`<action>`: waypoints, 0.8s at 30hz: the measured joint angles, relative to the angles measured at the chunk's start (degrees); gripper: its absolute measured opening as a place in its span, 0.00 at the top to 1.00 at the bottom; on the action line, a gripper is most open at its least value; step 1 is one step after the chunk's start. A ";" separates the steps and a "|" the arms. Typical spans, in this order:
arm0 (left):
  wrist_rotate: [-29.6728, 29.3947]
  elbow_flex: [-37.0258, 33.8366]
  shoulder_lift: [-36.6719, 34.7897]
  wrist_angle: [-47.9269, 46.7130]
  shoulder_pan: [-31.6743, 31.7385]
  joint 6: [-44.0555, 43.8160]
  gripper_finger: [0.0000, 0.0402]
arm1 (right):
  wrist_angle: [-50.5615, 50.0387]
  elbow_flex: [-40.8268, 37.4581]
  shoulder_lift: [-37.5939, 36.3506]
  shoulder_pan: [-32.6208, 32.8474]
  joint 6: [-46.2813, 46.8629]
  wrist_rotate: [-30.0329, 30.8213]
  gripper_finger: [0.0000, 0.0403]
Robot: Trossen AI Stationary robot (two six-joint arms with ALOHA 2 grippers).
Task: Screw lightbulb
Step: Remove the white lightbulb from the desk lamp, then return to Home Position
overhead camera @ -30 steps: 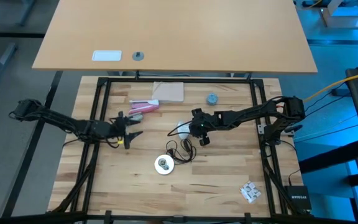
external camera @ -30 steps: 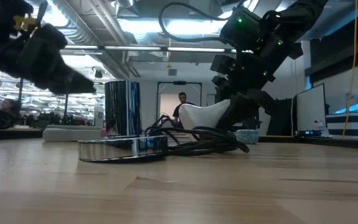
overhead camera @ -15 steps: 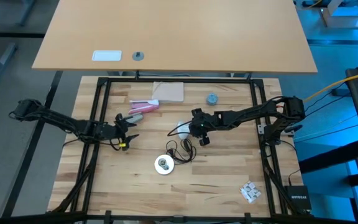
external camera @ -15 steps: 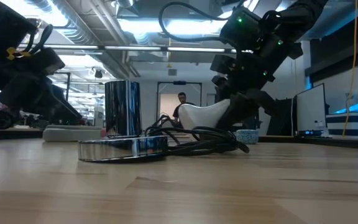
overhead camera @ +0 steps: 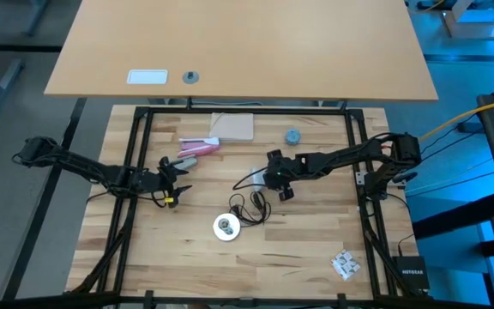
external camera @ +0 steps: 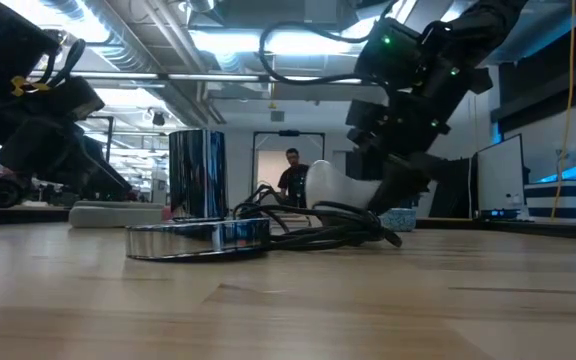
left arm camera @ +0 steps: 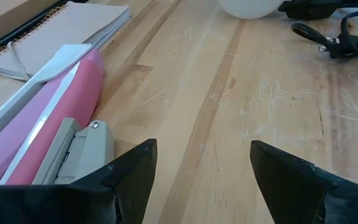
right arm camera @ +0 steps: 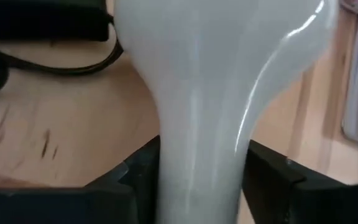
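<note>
The lightbulb [right arm camera: 219, 81] lies on the table beside the black cord [overhead camera: 251, 206]. Your right gripper [overhead camera: 274, 176] clasps its tapered neck (ready for carrying). Your left gripper [left arm camera: 201, 171] waits spread by the pink case [left arm camera: 39, 134].

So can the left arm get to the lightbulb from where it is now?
Probably yes: bare wood lies between the open left gripper and the lightbulb, though the right gripper already holds its neck.

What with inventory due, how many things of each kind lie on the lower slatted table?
White frosted lightbulb: 1
Round silvery socket, black cord: 1
Blue-grey round cap: 1
Tan spiral notebook: 1
Pink stapler-like tool: 1
Small white crumpled packet: 1
Grey stapler: 1
Total: 7
</note>
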 joint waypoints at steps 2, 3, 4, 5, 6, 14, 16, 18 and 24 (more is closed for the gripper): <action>0.00 0.00 0.00 0.00 0.00 0.00 0.38 | -0.86 0.00 -0.05 -0.03 0.02 -0.53 0.49; 0.00 0.00 0.00 -0.01 0.00 0.00 0.38 | -1.52 0.00 -0.08 -0.03 0.03 -1.01 0.46; 0.00 0.00 0.00 -0.02 0.00 0.00 0.38 | -2.16 0.00 -0.09 -0.03 0.01 -1.40 0.42; 0.00 0.00 0.00 -0.02 0.00 0.00 0.38 | -2.56 0.00 -0.09 -0.03 0.00 -1.68 0.38; 0.00 0.00 0.01 -0.02 0.00 0.00 0.38 | -2.88 0.00 -0.09 -0.03 0.03 -1.98 0.34; 0.00 0.00 0.00 -0.04 0.00 0.00 0.38 | -3.49 0.00 -0.09 0.08 6.43 -1.29 0.16; 0.01 0.00 0.00 -0.04 0.00 0.00 0.38 | -4.29 0.00 -0.09 0.08 6.16 -1.06 0.14; 0.02 0.00 0.00 -0.04 0.00 0.00 0.38 | -4.28 0.00 -0.09 0.08 6.15 -2.42 0.13; 0.04 0.00 0.00 -0.07 0.00 0.00 0.38 | -3.61 0.00 -0.09 0.08 6.14 -3.57 0.13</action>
